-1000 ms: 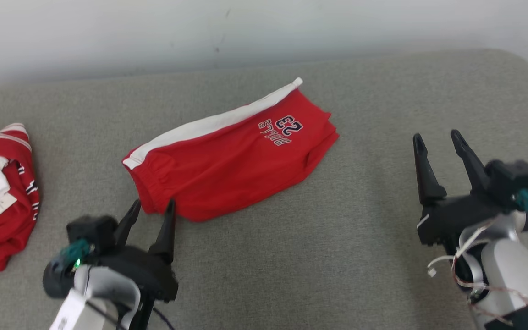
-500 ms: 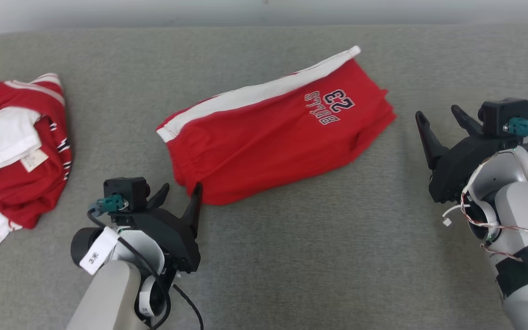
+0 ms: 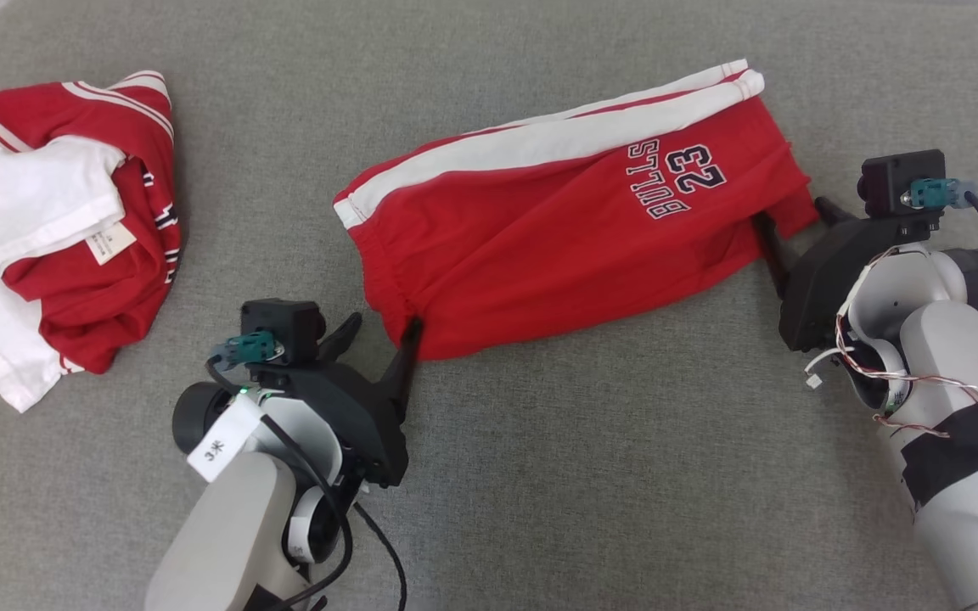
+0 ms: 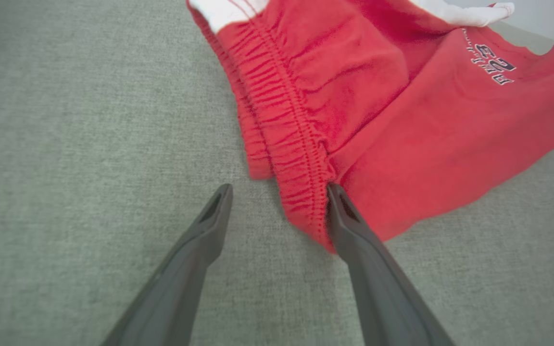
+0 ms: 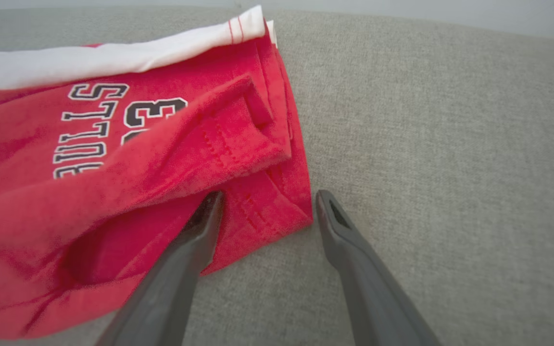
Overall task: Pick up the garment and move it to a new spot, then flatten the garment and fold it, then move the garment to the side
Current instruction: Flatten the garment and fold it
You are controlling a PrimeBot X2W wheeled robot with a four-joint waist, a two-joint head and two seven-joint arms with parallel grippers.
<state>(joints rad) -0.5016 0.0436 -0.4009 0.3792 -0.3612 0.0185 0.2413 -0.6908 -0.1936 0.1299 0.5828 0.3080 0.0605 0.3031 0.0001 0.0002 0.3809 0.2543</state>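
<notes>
**Left gripper (image 3: 385, 322) and right gripper (image 3: 790, 212) spread wide, 1 at each end of the shorts (image 3: 557, 238)**

The red shorts lie flat in the middle of the grey cushion (image 3: 625, 475). Their long axis runs across the head view, with the elastic waistband (image 4: 286, 125) toward the robot's left and the leg hem (image 5: 277, 202) toward its right, slightly farther away. That axis decides the pick: each arm has its own end, and neither needs to cross over.

At the waistband's near corner, the left gripper holds nothing. In the left wrist view 1 finger touches the gathered edge and the other sits on bare cushion, so the corner lies partly in the gap. At the hem's near corner, the right gripper is also empty. In the right wrist view 1 finger lies against the red cloth and the other is beside it on the cushion.

Judging by this, closing on both corners comes next, and each gripper looks to need a little more reach into the cloth first. Well apart at the far left lies a pile of clothes (image 3: 56, 221) in red and white.
</notes>
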